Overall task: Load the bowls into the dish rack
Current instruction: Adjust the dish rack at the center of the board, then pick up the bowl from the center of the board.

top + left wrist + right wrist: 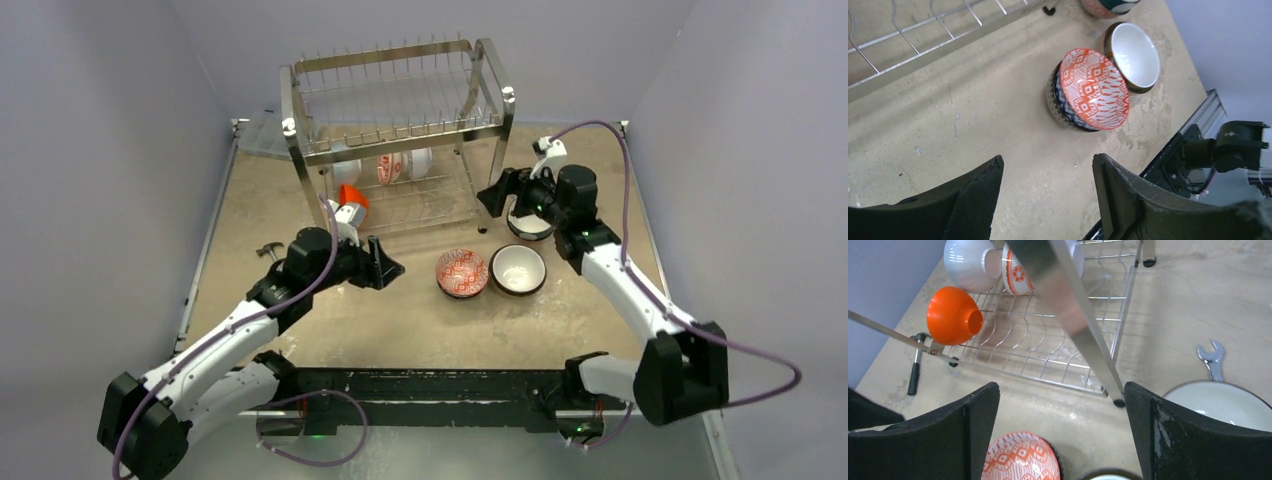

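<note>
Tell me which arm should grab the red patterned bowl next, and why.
Left. The left gripper, open and empty, sits beside the red patterned bowl, facing it; the right gripper hovers farther back by the dish rack.

The table [400, 325] carries the rack [400, 147] at twelve o'clock, a hammer [268, 250] at nine, a red bowl stack [461, 272] just beside a white bowl [518, 268] near centre, and a third bowl [532, 233] at two.

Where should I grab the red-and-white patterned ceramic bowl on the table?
Pinch the rim of the red-and-white patterned bowl from above, jaws straddling the wall, on its left side: it sits mouth-up, and the white-lined round bowl crowds its right.
</note>
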You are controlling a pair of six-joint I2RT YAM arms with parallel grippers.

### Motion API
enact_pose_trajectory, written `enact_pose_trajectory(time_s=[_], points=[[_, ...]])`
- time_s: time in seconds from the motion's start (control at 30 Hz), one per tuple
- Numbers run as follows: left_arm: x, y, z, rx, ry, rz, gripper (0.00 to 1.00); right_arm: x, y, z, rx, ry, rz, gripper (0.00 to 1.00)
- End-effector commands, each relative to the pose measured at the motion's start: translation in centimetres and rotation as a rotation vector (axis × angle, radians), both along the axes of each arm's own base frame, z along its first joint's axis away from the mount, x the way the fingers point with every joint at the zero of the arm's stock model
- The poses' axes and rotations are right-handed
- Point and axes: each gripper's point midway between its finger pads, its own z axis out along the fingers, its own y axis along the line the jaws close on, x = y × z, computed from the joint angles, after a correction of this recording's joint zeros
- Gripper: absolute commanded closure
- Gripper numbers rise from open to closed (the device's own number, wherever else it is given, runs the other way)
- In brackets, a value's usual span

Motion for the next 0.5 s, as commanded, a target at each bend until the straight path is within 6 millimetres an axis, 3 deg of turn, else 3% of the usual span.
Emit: enact_pose_trajectory(time_s=[0.0,0.23,0.47], points=[[1.4,-1.3,-1.4,0.016,0.037,0.065,0.36,-2.6,-2.5,0.1,-0.004,-0.001,-0.129,0.01],[2.5,-4.9,-3.9,0.163,0.083,0.102,0.38,-6.7,-4.8,-3.3,0.005,0.106,-0.229,0.01],[4.1,-9.2,-4.6,0.235,0.104,0.089,0.44,-10.1,-4.1,-5.6,0.068,0.209,-0.188,0.01]])
